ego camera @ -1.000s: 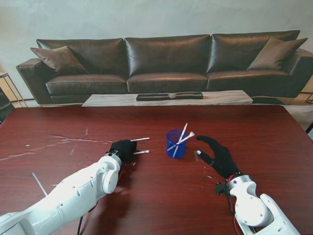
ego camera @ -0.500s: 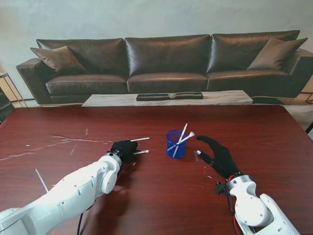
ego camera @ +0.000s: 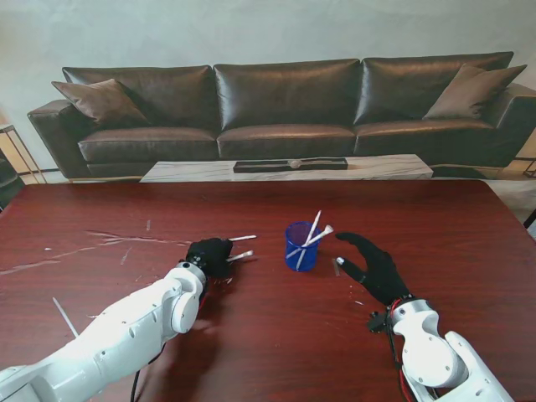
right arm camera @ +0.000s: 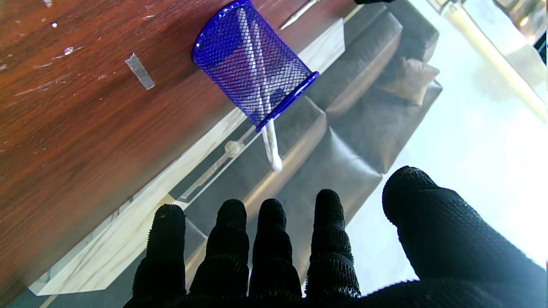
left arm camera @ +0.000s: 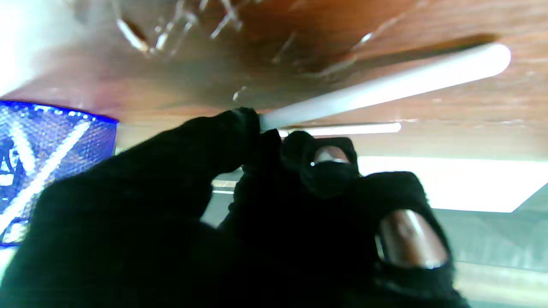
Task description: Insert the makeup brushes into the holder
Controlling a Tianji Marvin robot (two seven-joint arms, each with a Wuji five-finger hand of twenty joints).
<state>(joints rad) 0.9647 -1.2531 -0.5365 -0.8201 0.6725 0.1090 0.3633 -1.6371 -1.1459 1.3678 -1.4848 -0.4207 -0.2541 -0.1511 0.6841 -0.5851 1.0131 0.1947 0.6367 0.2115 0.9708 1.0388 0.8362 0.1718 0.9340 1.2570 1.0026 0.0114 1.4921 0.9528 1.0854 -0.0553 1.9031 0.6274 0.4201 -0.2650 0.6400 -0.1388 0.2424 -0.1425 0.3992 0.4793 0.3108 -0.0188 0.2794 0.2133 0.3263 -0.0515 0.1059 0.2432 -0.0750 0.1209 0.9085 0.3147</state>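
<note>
Here, nearest to me, two white arms come up from the bottom corners. The left hand [ego camera: 209, 254] wears a black glove, and its fingers [left arm camera: 222, 137] are curled tight around the end of a white brush [ego camera: 240, 255]. The brush sticks out to the right of the hand, toward the cup. A second white brush [ego camera: 242, 238] lies on the table just past the hand, a bit farther from me.

The right hand [ego camera: 374, 266] also wears a black glove. Its fingers [right arm camera: 231, 239] are spread apart and it holds nothing. It sits just to the right of the blue mesh holder [ego camera: 301, 246], not touching it.

The holder stands up between the two hands on the dark red table [ego camera: 469, 234]. Two white brushes [ego camera: 315, 233] lean inside it and cross each other.

Farther away, behind the table, is a dark sofa [ego camera: 285, 109].
</note>
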